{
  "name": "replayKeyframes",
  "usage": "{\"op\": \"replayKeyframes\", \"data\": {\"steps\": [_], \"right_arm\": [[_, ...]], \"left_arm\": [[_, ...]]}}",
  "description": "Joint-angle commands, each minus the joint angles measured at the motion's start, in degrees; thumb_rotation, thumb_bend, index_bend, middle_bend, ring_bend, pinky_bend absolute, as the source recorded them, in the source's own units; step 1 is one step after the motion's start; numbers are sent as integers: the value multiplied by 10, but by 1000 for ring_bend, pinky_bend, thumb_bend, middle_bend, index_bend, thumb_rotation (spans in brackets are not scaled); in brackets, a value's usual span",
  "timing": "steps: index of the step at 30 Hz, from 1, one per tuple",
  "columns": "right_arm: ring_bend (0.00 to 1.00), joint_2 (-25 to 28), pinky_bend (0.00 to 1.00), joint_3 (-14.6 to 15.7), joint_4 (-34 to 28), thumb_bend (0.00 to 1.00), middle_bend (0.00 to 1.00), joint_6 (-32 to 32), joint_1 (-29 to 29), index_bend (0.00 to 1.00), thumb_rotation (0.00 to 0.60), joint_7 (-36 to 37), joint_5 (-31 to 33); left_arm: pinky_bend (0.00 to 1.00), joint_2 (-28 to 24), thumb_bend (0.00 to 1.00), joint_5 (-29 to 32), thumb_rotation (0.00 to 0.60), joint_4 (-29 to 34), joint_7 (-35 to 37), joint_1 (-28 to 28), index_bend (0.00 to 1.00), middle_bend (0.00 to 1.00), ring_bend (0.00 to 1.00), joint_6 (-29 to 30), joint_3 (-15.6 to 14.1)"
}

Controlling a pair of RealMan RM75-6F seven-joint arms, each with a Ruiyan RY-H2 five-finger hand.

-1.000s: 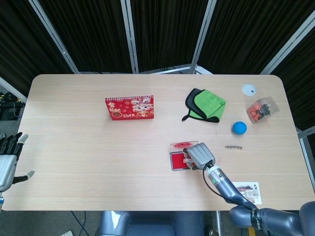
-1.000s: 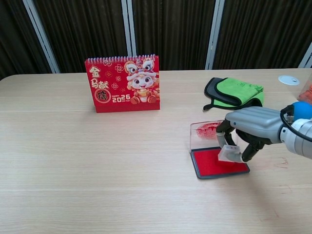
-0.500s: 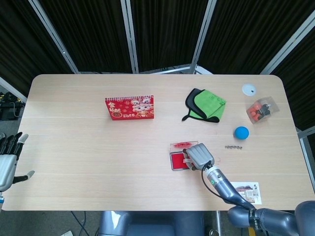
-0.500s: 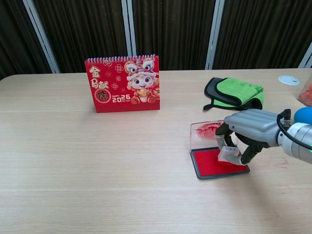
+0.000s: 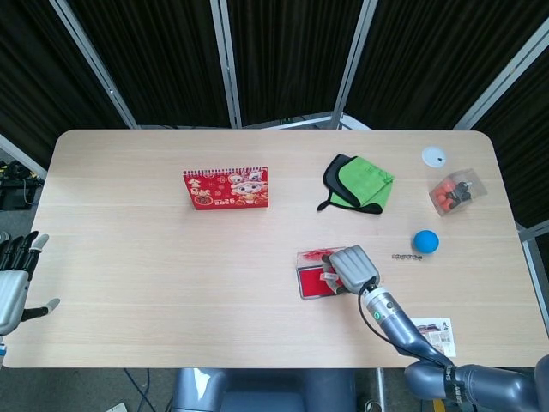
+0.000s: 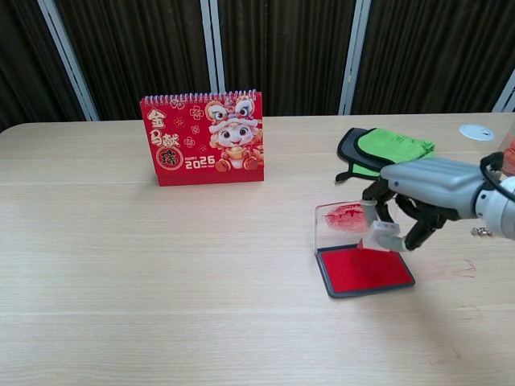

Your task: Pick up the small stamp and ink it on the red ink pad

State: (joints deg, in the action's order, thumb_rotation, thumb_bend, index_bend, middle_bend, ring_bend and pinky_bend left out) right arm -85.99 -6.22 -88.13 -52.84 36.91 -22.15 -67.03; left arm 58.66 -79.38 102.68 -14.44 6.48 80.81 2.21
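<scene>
The red ink pad (image 6: pixel 364 271) lies open on the table, its clear lid (image 6: pixel 339 224) standing up at the back; in the head view the ink pad (image 5: pixel 308 281) is right of centre. My right hand (image 6: pixel 418 197) hovers just above the pad's far right part and pinches the small clear stamp (image 6: pixel 382 235) between thumb and fingers. The stamp hangs slightly above the red surface. From the head view the right hand (image 5: pixel 352 267) covers most of the stamp. My left hand (image 5: pixel 15 276) stays at the table's left edge with fingers spread, holding nothing.
A red desk calendar (image 6: pixel 203 138) stands at the back left. A green and black cloth (image 6: pixel 389 151) lies behind the pad. A blue ball (image 5: pixel 425 241), a short chain (image 5: pixel 406 256), a clear box (image 5: pixel 457 192), a white lid (image 5: pixel 435 156) and a printed card (image 5: pixel 433 335) sit to the right.
My right hand has lifted the stamp off the red pad and drawn back a little to the right. The blue ball has rolled further right and nearer.
</scene>
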Motion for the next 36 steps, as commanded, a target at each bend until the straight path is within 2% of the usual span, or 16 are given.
{"op": "replayKeyframes", "data": {"steps": [1, 7, 17, 28, 32, 36], "right_arm": [[785, 43, 1000, -7, -33, 498, 609, -12, -7, 591, 600, 15, -9], [785, 80, 1000, 11, -12, 498, 609, -10, -27, 591, 600, 48, -10], [785, 59, 1000, 44, 94, 497, 609, 5, -52, 591, 600, 111, -32], [784, 40, 1000, 50, 154, 494, 608, 16, -59, 560, 600, 160, -57], [780, 40, 1000, 52, 161, 446, 591, 23, -58, 496, 600, 166, -60], [779, 39, 1000, 52, 167, 397, 578, 28, -59, 480, 600, 169, -61]], "left_arm": [[0, -1, 0, -1, 600, 1, 1, 0, 0, 0, 0, 1, 0], [0, -1, 0, -7, 600, 3, 1, -2, 0, 0, 0, 4, -3], [0, 2, 0, -10, 600, 5, -7, 0, 0, 0, 0, 1, -6], [0, 5, 0, -5, 600, 5, -14, 1, 0, 0, 0, -1, -6], [0, 4, 0, -5, 600, 5, -13, 0, 0, 0, 0, -2, -7], [0, 4, 0, -6, 600, 5, -12, 0, 0, 0, 0, -1, -7]]}}
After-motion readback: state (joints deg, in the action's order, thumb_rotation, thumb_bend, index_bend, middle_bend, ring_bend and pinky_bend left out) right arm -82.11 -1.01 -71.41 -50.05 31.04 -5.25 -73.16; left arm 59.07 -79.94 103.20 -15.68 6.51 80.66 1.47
